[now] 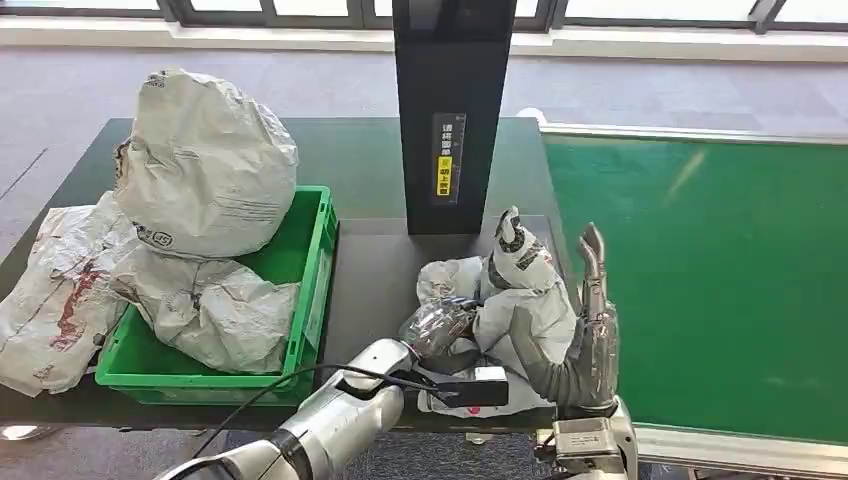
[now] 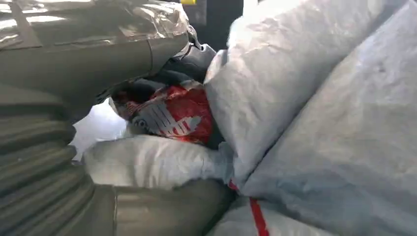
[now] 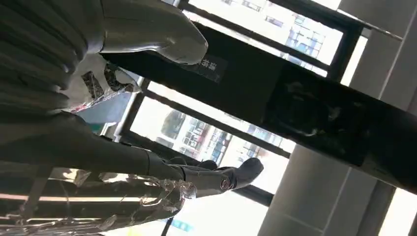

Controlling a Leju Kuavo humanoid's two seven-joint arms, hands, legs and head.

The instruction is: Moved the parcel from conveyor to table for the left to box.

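- Left hand (image 1: 445, 335): I see it wrapped around the one white parcel (image 1: 520, 300) on the dark table (image 1: 370, 280); its fingers (image 2: 74, 54) press the crumpled bag from both sides.
- Right hand (image 1: 590, 330): fingers straight and upright, lying against the parcel's right flank beside the green conveyor (image 1: 700, 270).
- Left of these I count one green crate (image 1: 310, 270) heaped with two grey bags (image 1: 200, 160), a third beside it.
- One black pillar (image 1: 452, 110) stands behind the parcel.
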